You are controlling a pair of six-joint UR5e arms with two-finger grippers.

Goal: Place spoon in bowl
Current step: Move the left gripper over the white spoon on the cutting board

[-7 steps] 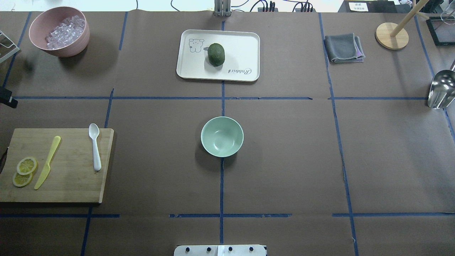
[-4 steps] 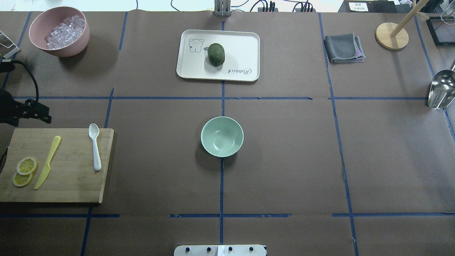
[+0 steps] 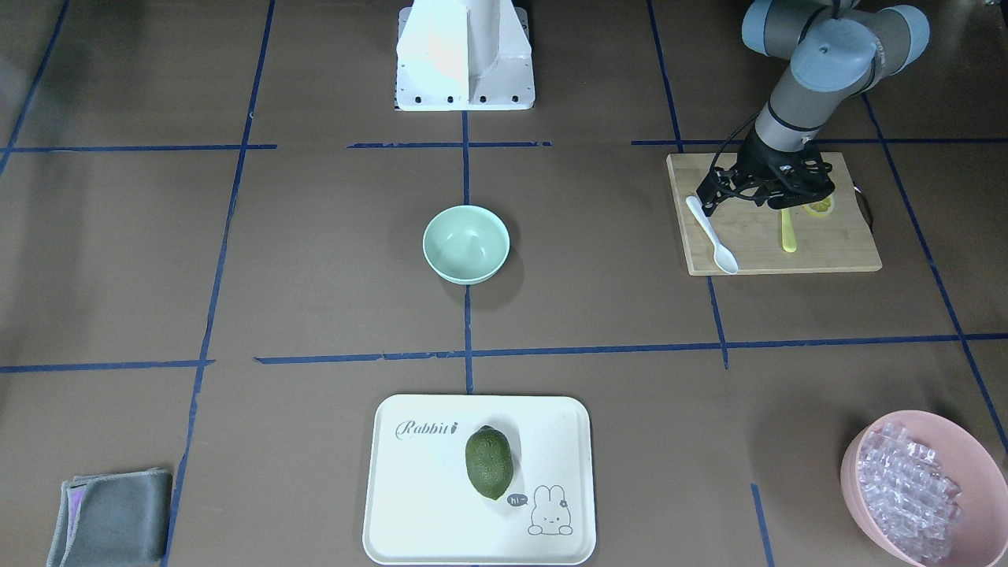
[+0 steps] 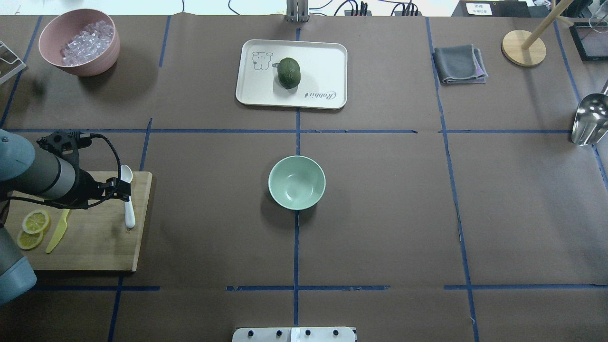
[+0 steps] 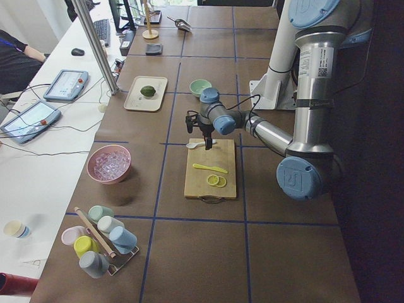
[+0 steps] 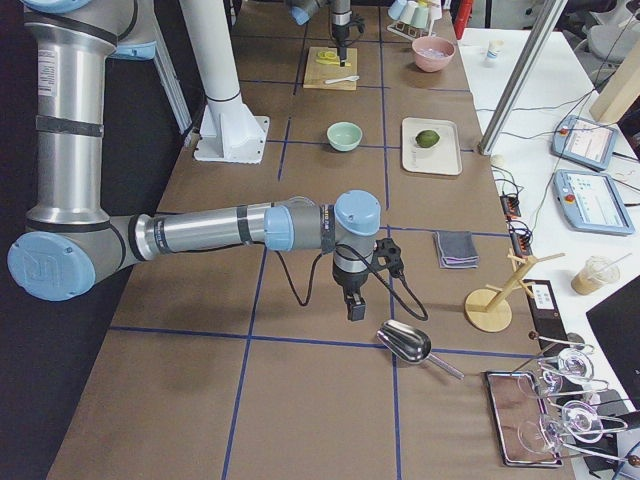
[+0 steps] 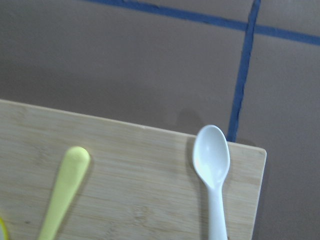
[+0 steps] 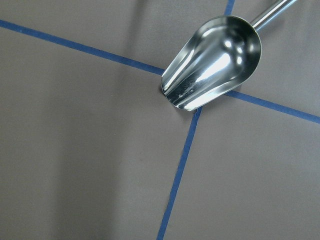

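**Spoon on the board, left tool over its handle**

Clock directions are read on the overhead view, with the mint-green bowl (image 4: 297, 183) at the centre of the dial, standing empty on the counter (image 4: 380, 213).

At ten o'clock sits a pink bowl (image 4: 97, 61) holding clear cubes. At nine o'clock lies a wooden cutting board (image 4: 99, 237). Two lemon slices (image 4: 34, 222) are at its left end, with a yellow knife (image 4: 58, 235) just beside them. The spoon (image 4: 128, 213) lies flat along the board's right edge, scoop toward twelve and handle toward six. It is well apart from the mint-green bowl.

The left tool (image 4: 124, 189) is over the spoon's upper handle. Its fingers are apart, and they do not touch the spoon.

At twelve o'clock a white tray (image 4: 327, 57) carries a green fruit (image 4: 289, 72). At two o'clock lies a folded grey cloth (image 4: 460, 64). Near three o'clock rests a metal scoop (image 4: 589, 118). The right tool (image 6: 354, 310) hangs near it, pointing down. Its fingers are apart.
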